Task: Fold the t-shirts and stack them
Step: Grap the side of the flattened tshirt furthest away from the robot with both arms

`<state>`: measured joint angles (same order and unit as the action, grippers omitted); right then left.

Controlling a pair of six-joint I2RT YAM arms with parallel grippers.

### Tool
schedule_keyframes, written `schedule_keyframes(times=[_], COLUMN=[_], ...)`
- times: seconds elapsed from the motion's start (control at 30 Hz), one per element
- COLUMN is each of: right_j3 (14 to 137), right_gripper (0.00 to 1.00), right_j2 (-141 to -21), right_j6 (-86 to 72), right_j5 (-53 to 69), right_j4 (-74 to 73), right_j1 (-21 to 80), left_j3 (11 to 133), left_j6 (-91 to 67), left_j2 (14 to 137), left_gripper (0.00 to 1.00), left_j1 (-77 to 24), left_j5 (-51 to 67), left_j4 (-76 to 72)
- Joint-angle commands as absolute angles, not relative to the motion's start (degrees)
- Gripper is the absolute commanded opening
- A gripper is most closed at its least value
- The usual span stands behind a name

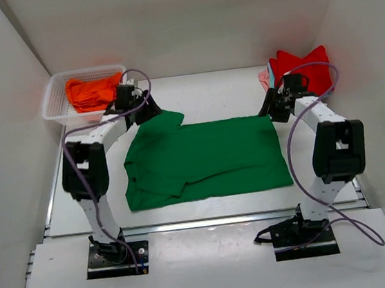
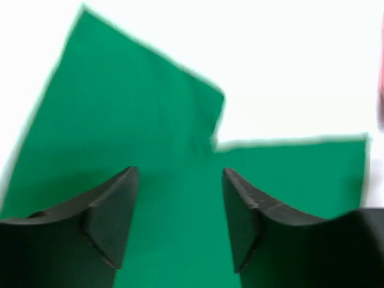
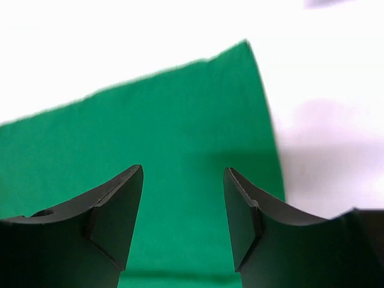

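The bright green t-shirt (image 1: 205,160) lies spread flat in the middle of the table, its sleeves to the left. My left gripper (image 1: 142,115) is open and empty, just above the shirt's far left sleeve; the left wrist view shows green cloth (image 2: 120,120) below the open jaws (image 2: 180,198). My right gripper (image 1: 271,111) is open and empty over the shirt's far right corner; the right wrist view shows the cloth (image 3: 180,120) under the open jaws (image 3: 183,198). An orange t-shirt (image 1: 91,91) lies in the basket. A red t-shirt (image 1: 302,65) is piled at the far right, a pink one (image 1: 264,77) beside it.
The white mesh basket (image 1: 54,104) stands at the far left corner. White walls close in the table on three sides. The arm bases sit at the near edge.
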<state>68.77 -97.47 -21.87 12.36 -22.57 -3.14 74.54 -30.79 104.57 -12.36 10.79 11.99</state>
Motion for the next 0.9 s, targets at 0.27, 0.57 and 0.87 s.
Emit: schedule_keyframes(times=[0.27,0.57,0.87], right_j3=[81.7,80.2,81.6], right_gripper=[0.55,0.56,0.59], right_j2=[-110.7,-111.2,-113.3], right_j6=[-18.7,-19.2,-19.2], right_j5=[8.9,9.5,10.5], right_j4=[-21.6,-19.8,-20.2], right_j1=[-3.9,-4.9,-5.9], left_j3=[113.7,118.7,123.7], left_j6=[-20.6,-16.0,-14.1], left_j2=[132.1,138.0,141.6], left_gripper=[0.84,0.82,0.16], left_j1=[-10.9,-13.4,-14.5], left_j5=[-5.4,-4.7,-2.6], left_j4=[26.2,35.0,42.2])
